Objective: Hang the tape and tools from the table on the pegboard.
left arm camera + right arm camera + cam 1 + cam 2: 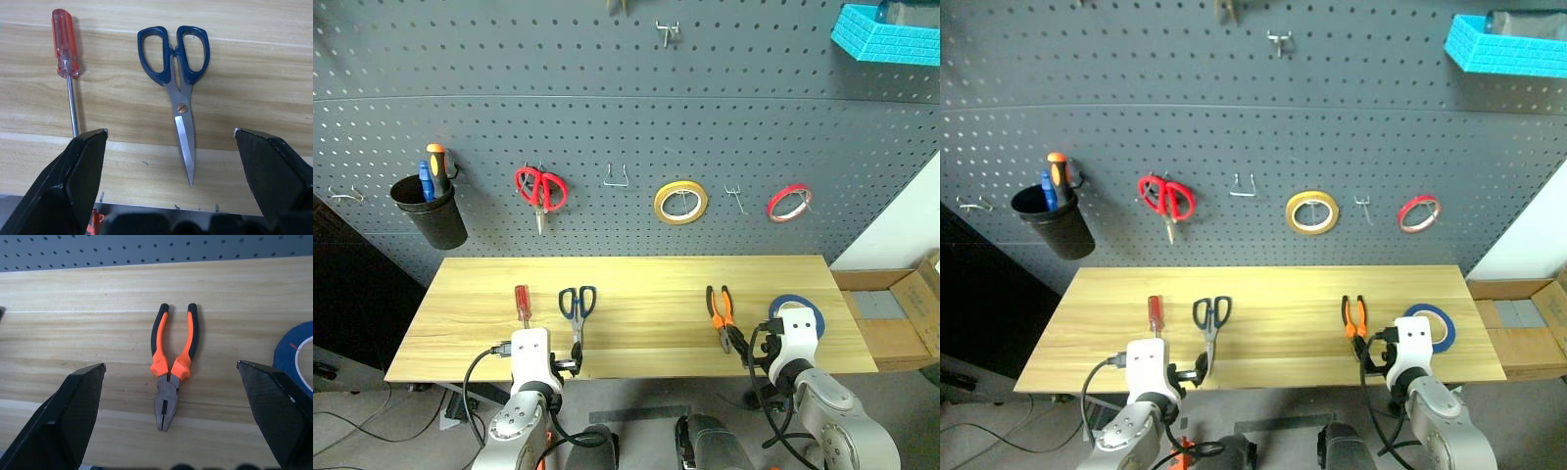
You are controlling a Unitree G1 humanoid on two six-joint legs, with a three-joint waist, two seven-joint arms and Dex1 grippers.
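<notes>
On the light wooden tabletop point(636, 279) four things lie in a loose row near the front edge. Furthest left is the screwdriver point(522, 305) with its clear red handle pointing toward the pegboard point(607, 117) and its shaft toward the robot. Just beside it to the right are the blue-handled scissors point(577, 308), closed, handles toward the pegboard, blades reaching almost to the front edge. Well apart from these, on the right half, lie the orange-and-black pliers point(722, 311), handles slightly spread toward the pegboard, nose toward the robot. Near the right end of the tabletop rests the blue tape point(1440, 323), flat, partly hidden by the right wrist.

Both arms hover at the front edge. The left hand point(171, 142) is spread wide and holds nothing; the scissors lie between its fingers point(80, 166) in the left wrist view, with the screwdriver shaft beside one of them. The right hand point(171, 377) is likewise spread wide and empty, with the pliers centred between its fingers and the tape at one side.

Hanging on the pegboard are a black cup point(431, 211) with an orange and a blue screwdriver, red-handled scissors point(540, 191), a yellow tape roll point(680, 203), a red tape roll point(789, 203) and several bare metal hooks point(617, 176). A turquoise bin point(886, 34) sits at the upper right.
</notes>
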